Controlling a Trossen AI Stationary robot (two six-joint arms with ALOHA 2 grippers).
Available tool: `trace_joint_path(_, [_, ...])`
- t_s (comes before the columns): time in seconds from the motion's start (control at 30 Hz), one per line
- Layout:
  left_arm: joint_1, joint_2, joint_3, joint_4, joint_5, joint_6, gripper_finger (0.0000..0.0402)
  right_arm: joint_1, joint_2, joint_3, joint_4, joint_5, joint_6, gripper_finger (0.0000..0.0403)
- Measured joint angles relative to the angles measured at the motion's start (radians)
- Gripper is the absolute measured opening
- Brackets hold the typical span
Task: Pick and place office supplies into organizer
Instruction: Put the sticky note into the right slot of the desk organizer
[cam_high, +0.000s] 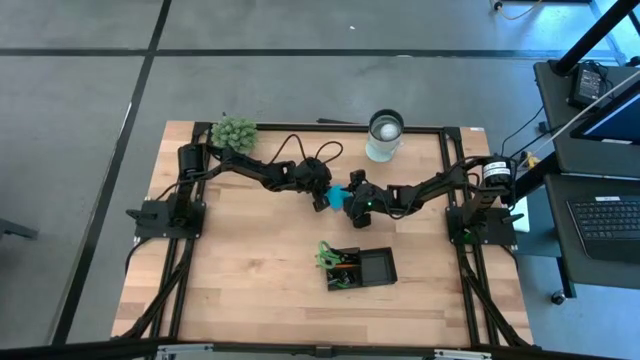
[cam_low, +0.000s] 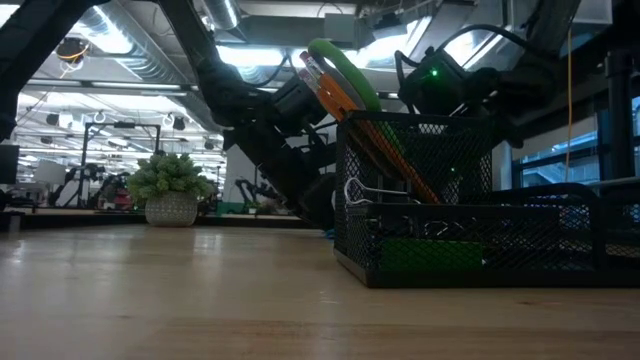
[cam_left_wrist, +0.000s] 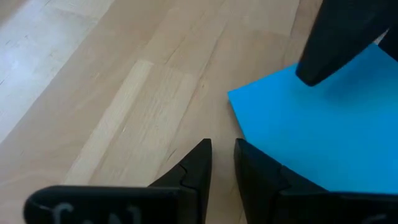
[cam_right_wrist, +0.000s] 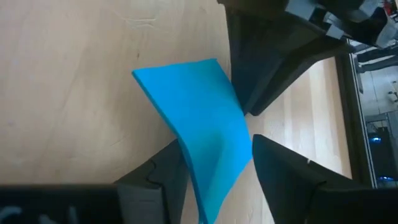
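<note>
**Closing on the pad at mid-counter**

Handing the pad cleanly means one gripper must own it before the other lets go, then carry it to the tray's free compartment.

High view: the left gripper (cam_high: 322, 192) and right gripper (cam_high: 352, 196) meet at the pad (cam_high: 336, 196), mid-counter; the tray (cam_high: 375, 266) lies nearer the front, scissors (cam_high: 326, 258) already in it.

Low view: the tray's mesh hides the pad; the left gripper shows left of the tray; the right one is not readable behind it.

Left wrist view: the fingers (cam_left_wrist: 196, 168) are nearly together at the pad's (cam_left_wrist: 323, 137) edge; whether they pinch it I cannot tell.

Right wrist view: the pad (cam_right_wrist: 205, 134) stands tilted between spread fingers (cam_right_wrist: 283, 174), not yet held by them.
</note>
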Motion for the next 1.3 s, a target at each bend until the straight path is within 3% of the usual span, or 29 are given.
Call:
trace_joint_path(0.63, [0.003,0.0,-0.001,0.0,-0.008,-0.01,0.007,0.056,-0.003,0.002,-0.002,0.007,-0.001,0.0015])
trace_joint_path(0.77, [0.009,-0.006,-0.001,-0.008,-0.012,-0.009,0.0075,0.074,-0.012,0.002,-0.008,0.035,0.0,0.0011])
trace_joint_path(1.03, [0.025,-0.035,-0.002,-0.087,-0.029,-0.055,0.0078,0.14,-0.15,0.002,-0.132,0.216,0.052,0.0012])
trace_joint_path(1.3, [-0.016,-0.069,-0.003,-0.102,-0.03,-0.142,0.0079,0.227,-0.408,0.067,-0.526,0.35,0.271,0.0014])
